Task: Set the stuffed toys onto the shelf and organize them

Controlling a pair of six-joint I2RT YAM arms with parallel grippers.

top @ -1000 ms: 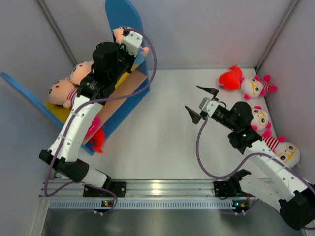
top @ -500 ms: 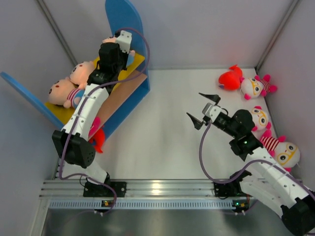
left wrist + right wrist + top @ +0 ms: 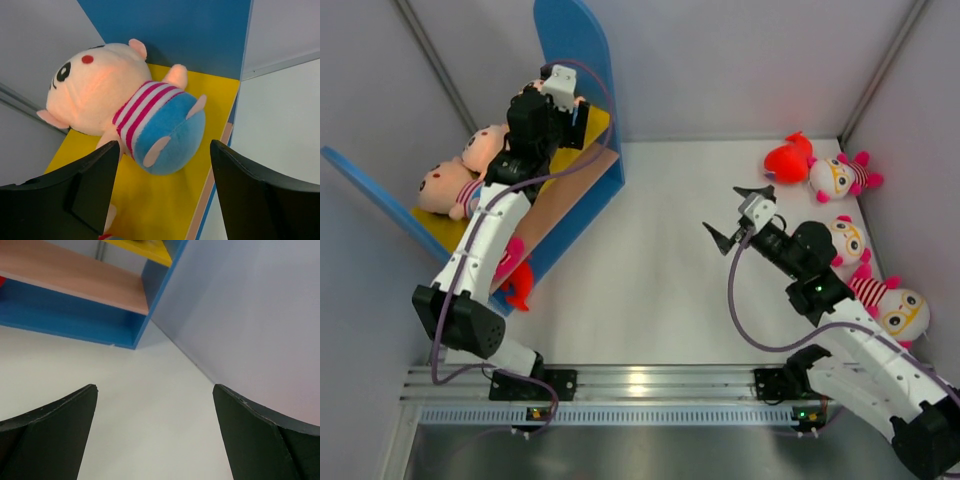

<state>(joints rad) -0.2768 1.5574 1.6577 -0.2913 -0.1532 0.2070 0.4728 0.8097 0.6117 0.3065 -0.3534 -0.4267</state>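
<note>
— Where is the left gripper (image 3: 164, 147)?
— At the far end of the shelf (image 3: 575, 228), above the yellow upper board (image 3: 150, 205). Its jaws are spread wide and grip nothing.
— And the toy under it?
— A peach-faced doll (image 3: 145, 117) in a pink-striped shirt and blue pants lies on its back on that board, just beside the blue side panel (image 3: 190, 30). The fingers (image 3: 95, 185) flank it without touching it.
— Any other toys on the shelf?
— A second peach-faced doll (image 3: 485, 147) and a third doll (image 3: 442, 186) lie on the same board, nearer along it, left of the arm. Below, at the near end of the tan lower board (image 3: 560, 195), a red toy (image 3: 518, 290) shows, partly hidden by the arm.
— The right gripper (image 3: 738, 213)?
— It hangs over the table (image 3: 650, 270), right of centre, jaws fully apart and empty.
— What lies on the table?
— In the far right corner, a red plush (image 3: 788, 160) touches a white-faced doll (image 3: 838, 176) with glasses. Two more white-faced dolls (image 3: 902, 312) lie nearer, along the right wall, beside the right arm.
</note>
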